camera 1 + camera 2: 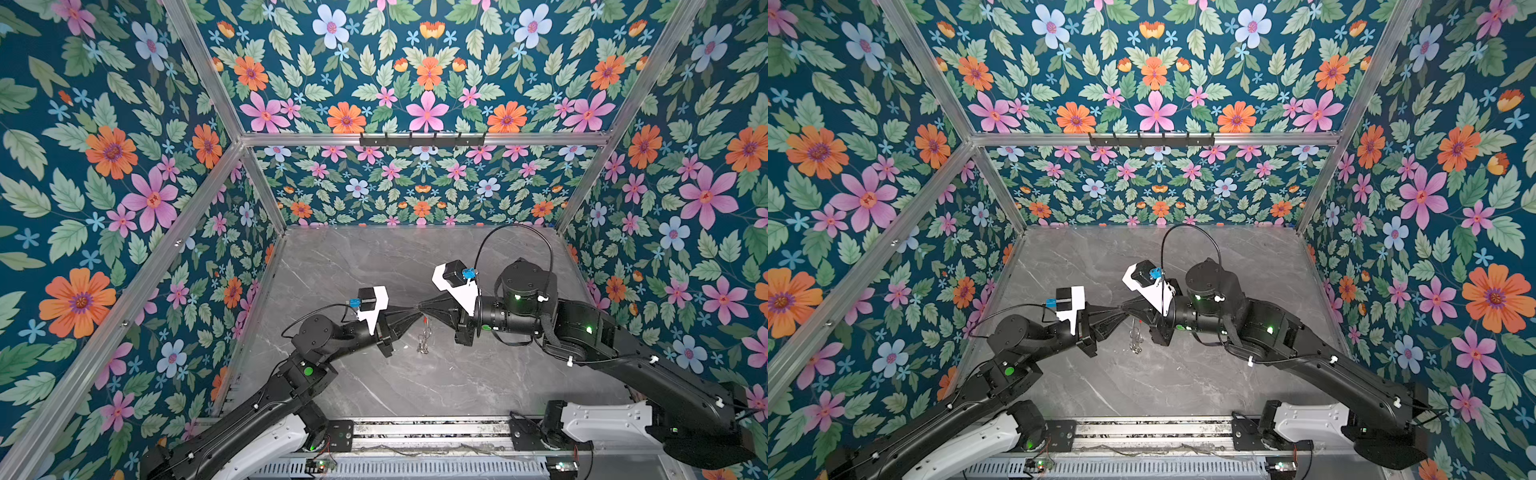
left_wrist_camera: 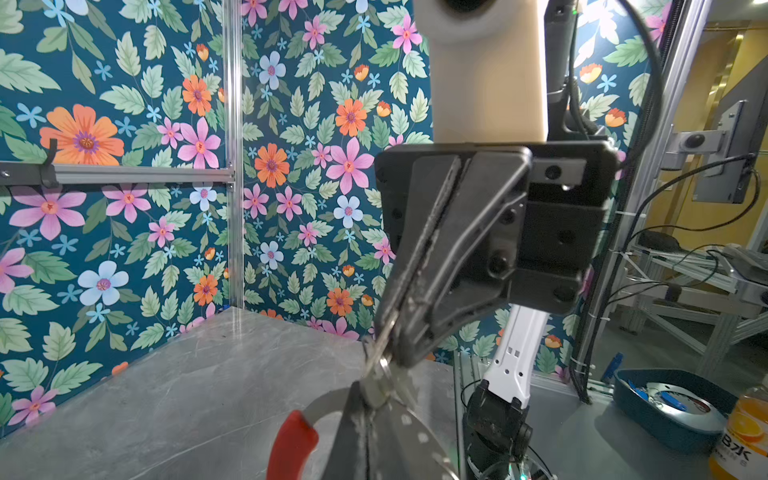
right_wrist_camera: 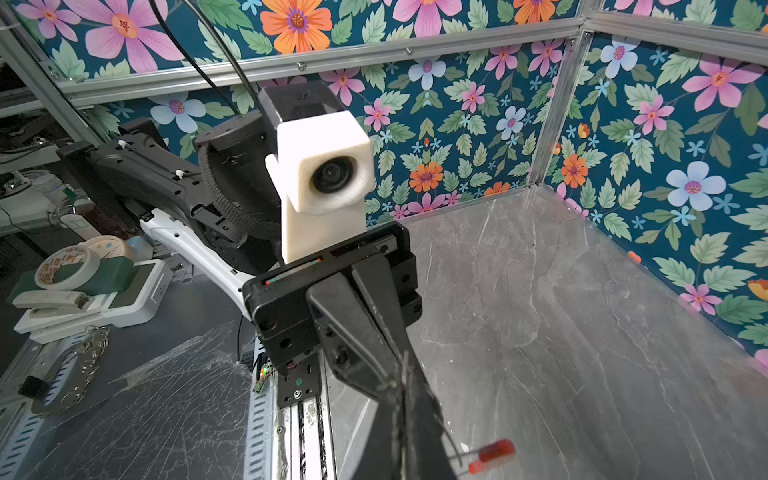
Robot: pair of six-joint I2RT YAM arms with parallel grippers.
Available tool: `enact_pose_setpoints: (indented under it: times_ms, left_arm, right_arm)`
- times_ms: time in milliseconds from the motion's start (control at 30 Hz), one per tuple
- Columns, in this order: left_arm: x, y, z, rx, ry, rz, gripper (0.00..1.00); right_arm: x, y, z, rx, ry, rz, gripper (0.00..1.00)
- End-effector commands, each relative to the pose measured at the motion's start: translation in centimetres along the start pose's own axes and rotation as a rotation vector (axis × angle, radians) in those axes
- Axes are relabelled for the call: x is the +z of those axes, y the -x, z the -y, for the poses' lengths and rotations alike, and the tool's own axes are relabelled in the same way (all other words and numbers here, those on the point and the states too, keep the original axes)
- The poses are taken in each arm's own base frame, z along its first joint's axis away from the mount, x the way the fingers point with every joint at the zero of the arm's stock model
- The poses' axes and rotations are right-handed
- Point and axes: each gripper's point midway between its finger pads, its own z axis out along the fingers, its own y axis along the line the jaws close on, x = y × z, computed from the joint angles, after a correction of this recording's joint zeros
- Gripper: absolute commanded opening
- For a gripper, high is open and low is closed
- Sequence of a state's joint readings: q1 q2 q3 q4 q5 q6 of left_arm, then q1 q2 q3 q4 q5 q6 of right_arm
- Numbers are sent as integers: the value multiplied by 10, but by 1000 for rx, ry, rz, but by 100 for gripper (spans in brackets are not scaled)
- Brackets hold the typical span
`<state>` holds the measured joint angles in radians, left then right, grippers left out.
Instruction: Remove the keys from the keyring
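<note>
We see the left gripper (image 1: 412, 311) and right gripper (image 1: 425, 306) tip to tip above the marble table (image 1: 415, 386), both clamped tight. Left pinches the keyring (image 2: 326, 405) near its red sleeve (image 2: 293, 442). Right pinches a silvery key (image 2: 381, 353). More keys (image 1: 423, 343) dangle beneath the tips.

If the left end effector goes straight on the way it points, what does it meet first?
Probably the right end effector: the left end effector points tip to tip at it, with the keyring hanging at their tips.
</note>
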<state>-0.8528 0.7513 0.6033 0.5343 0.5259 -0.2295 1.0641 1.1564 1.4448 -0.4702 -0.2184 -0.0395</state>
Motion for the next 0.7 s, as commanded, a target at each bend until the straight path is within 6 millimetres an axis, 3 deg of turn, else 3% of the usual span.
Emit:
enact_pose_setpoints:
  times_ms: [0, 300, 533, 667]
  left_arm:
    - [-4, 22, 4, 57, -6, 107, 0]
    - [-7, 22, 5, 70, -6, 113, 0]
    - [-9, 22, 7, 74, -13, 118, 0]
    - [-9, 21, 11, 76, -33, 115, 0]
  right_arm:
    - [1, 4, -18, -22, 96, 9, 7]
    - [-2, 11, -25, -27, 135, 40, 31]
    - [-9, 12, -33, -40, 172, 51, 39]
    - [-23, 10, -25, -61, 105, 76, 40]
